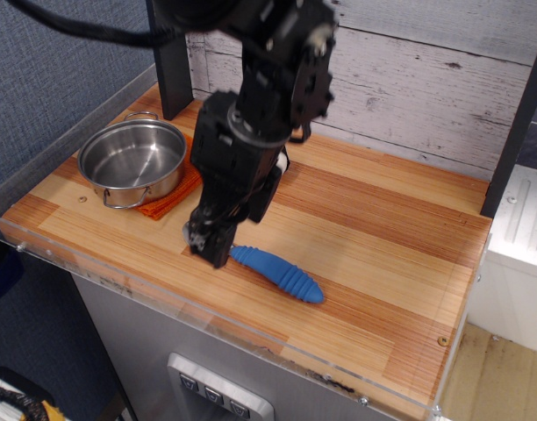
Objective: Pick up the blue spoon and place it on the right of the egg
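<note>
The gripper (pixel 208 243) is low over the bowl end of the blue spoon (pixel 277 274), hiding the bowl; its jaws are open. The blue handle points toward 4 o'clock. The egg (pixel 283 162) peeks out behind the arm at 12 o'clock. A steel pot (pixel 133 161) sits on an orange cloth (pixel 172 195) at 10 o'clock.
</note>
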Action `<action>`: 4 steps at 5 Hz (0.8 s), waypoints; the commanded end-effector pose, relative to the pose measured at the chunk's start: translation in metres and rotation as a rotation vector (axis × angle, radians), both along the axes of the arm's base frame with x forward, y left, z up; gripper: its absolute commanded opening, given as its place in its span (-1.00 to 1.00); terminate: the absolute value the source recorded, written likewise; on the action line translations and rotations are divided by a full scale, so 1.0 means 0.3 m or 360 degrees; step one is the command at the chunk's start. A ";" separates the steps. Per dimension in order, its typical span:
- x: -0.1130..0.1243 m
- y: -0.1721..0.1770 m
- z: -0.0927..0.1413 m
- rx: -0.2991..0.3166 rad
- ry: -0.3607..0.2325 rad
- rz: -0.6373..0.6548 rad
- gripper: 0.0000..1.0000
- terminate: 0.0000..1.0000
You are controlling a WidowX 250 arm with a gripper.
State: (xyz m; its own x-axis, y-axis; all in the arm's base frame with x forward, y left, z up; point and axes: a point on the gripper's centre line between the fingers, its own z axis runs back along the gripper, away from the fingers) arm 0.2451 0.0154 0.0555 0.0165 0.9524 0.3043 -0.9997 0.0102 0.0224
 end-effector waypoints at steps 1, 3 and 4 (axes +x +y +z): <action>0.029 0.021 -0.106 -0.0018 0.0042 -0.0063 1.00 -1.00; 0.038 -0.005 -0.138 -0.0091 0.0047 -0.0007 1.00 -1.00; 0.028 -0.024 -0.146 -0.0125 0.0043 0.0003 1.00 -1.00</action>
State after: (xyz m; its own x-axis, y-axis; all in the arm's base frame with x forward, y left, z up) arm 0.2529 0.0093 0.0079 0.0153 0.9734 0.2288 -0.9980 0.0010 0.0625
